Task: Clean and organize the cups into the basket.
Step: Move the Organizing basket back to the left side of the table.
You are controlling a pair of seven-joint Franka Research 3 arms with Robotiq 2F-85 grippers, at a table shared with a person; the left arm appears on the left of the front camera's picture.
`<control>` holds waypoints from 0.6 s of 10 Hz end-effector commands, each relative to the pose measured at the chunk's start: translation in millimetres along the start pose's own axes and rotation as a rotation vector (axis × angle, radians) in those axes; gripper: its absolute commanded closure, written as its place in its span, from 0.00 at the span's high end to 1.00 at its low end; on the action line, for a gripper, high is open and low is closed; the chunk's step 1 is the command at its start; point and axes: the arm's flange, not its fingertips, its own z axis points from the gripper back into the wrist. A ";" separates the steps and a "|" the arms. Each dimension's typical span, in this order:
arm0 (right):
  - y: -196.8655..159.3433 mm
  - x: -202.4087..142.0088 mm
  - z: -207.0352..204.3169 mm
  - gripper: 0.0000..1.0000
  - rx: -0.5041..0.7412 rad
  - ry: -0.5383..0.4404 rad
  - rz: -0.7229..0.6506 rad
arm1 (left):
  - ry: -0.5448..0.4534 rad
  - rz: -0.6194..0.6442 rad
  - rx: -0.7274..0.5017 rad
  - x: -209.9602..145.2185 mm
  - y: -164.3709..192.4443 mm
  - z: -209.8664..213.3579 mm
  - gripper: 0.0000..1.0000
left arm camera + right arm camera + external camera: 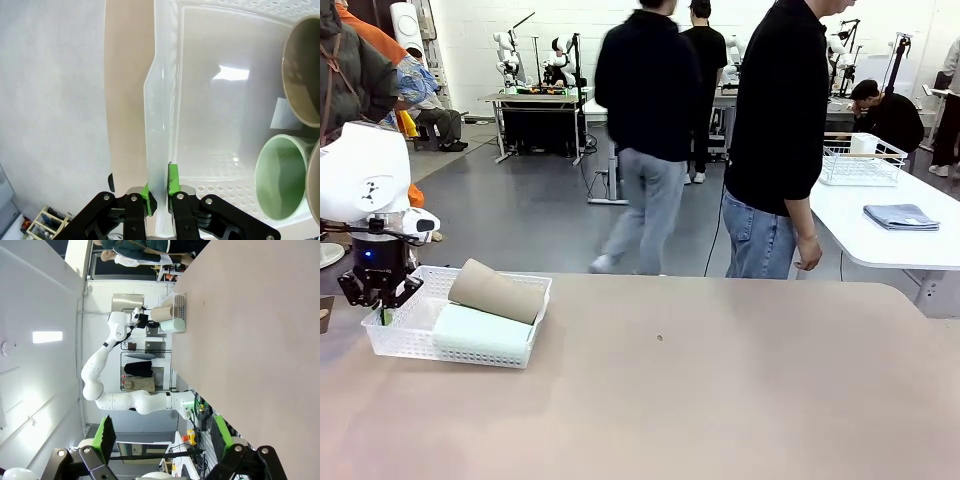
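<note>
The left gripper (pixel 159 192) is clamped on the rim of the low white mesh-walled plastic basket (pixel 415 340) at the table's nine o'clock; tan kraft cup (pixel 496 290) and mint-white cup (pixel 480 328) lie inside, long axes crosswise; right gripper (pixel 162 437) gapes empty, well apart.

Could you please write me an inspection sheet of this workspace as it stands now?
Surface: tan table, mostly bare, with one small dark speck near its middle.
Job's things: white mesh basket at the table's left end; a brown cup lies on top, a mint cup beneath it; the left wrist view shows open cup mouths inside.
Clutter: nothing seen.
Grippers: left gripper shut on the basket's rim; right gripper open, clear of the table.
Cables: nothing seen on the table.
Surroundings: a person beside the far edge, others behind; a white side table with a wire basket and folded cloth.
</note>
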 end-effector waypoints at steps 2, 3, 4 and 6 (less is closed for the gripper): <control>-0.4 -2.3 0.0 1.00 -0.012 -0.001 -0.001 | 0.000 0.000 0.000 0.0 0.0 0.0 0.06; -0.4 -2.3 0.0 1.00 -0.012 -0.001 -0.001 | 0.000 0.000 0.000 0.0 0.0 0.0 0.06; -0.4 -2.3 0.0 1.00 -0.012 -0.001 -0.001 | 0.000 0.000 0.000 0.0 0.0 0.0 0.06; -0.4 -2.3 0.0 1.00 -0.012 -0.001 -0.001 | 0.000 0.000 0.000 0.0 0.0 0.0 0.06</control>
